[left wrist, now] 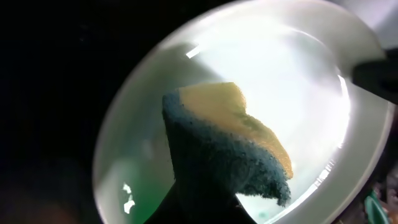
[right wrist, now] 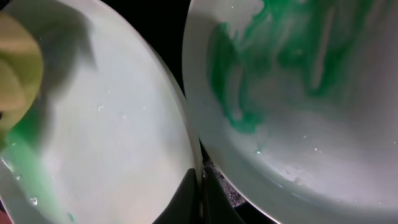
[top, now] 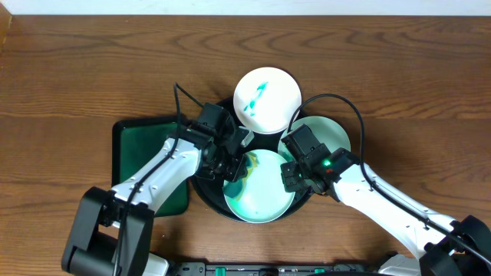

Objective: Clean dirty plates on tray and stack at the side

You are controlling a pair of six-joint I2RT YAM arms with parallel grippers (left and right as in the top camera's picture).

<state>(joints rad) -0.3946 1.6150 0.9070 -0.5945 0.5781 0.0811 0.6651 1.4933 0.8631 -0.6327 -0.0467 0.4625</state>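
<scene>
Overhead view, both wrist views. Much of the black round tray [top: 209, 201] is covered: I see only arcs of its raised rim between the three white plates and the arms. The right plate [top: 331, 130] is partly hidden under the right arm. The green rectangular tray [top: 134, 153] is cut off by the left arm. In the left wrist view my own fingers are a dark blur at the lower edge. The frame crops the front plate [left wrist: 280, 74].

The far plate [top: 266, 100] is smooth and glossy and bears one teal streak. The front plate [top: 265, 201] shows a pale green wash near its left edge. In the right wrist view the right plate [right wrist: 311, 124] carries wet green smears and water beads. The sponge [left wrist: 230, 143] is a folded wedge, yellow foam on one face, coarse blue-green scouring pad on the other.

Count: three plates, all on the tray; one sponge; two trays.

The left gripper [top: 234, 165] pinches the sponge against the front plate. The right gripper [right wrist: 201, 186] has its jaws pressed on that plate's rim. The table [top: 77, 77] is brown wood grain.
</scene>
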